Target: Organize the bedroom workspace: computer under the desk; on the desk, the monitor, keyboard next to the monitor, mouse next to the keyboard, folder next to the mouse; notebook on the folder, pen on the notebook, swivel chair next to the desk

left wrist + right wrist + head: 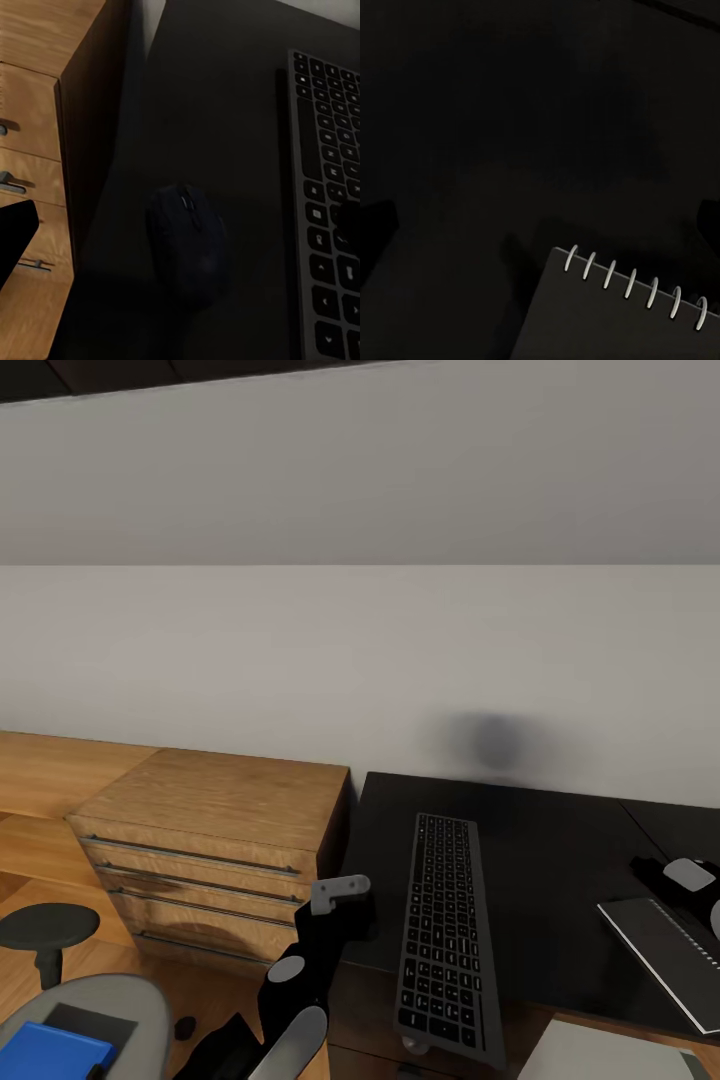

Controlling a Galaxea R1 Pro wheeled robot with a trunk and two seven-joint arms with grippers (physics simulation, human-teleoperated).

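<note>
Mouse placement in hand, judging: small dark rounded mouse (187, 244) lies on black counter (540, 840) near its left edge, beside slim silvery-framed keyboard (443, 930); jaws' state cannot tell, either arm; blue folder (50, 1050) on grey chair (130, 1000) likely next.

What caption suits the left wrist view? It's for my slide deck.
Dark mouse lying on the black desk between the keyboard and oak dresser.
</note>
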